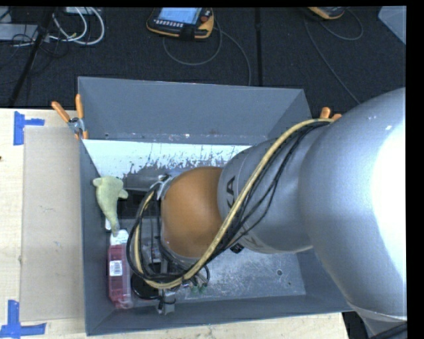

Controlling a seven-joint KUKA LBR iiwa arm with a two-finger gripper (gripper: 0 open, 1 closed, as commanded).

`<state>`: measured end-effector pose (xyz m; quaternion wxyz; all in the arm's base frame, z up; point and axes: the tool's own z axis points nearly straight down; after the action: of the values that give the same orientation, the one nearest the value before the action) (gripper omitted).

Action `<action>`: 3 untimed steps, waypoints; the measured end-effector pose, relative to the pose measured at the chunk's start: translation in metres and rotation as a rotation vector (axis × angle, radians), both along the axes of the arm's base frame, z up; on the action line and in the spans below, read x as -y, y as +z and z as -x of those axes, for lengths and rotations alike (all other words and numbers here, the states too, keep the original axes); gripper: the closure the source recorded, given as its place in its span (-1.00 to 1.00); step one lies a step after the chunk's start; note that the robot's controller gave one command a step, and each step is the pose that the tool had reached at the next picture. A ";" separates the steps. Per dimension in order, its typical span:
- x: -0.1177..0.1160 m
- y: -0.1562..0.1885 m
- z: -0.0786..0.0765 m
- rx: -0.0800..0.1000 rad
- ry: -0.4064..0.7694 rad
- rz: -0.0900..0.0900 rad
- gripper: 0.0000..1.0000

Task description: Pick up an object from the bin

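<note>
Dark grey carpeted floor (278, 53) well beyond pincer (162, 299); yellow-and-black handheld control pendant with pale blue screen (180, 20) lying on it, far beyond pincer; tangle of white cables (78, 23) on same floor, beyond, toward view's left

A grey metal bin (192, 112) takes up the middle of the frame. Inside, a pale green plush toy (109, 193) lies against the left wall at left centre. Just below it, a dark red bottle with a white cap (119, 278) lies lengthwise along the same wall, reaching toward the lower-left corner. The robot arm with its orange wrist cover (189, 212) comes in from the right over the bin's middle, just right of both.
</note>
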<state>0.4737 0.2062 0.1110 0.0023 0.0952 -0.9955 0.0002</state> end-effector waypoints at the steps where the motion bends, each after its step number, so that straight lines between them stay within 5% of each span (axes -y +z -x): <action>1: 0.003 -0.025 -0.001 0.003 -0.176 0.000 -1.00; 2: 0.018 -0.037 -0.009 0.015 -0.005 -0.008 1.00; 3: 0.018 -0.037 -0.009 0.015 -0.006 -0.008 1.00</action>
<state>0.4830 0.1880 0.0738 -0.0057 0.0921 -0.9957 -0.0030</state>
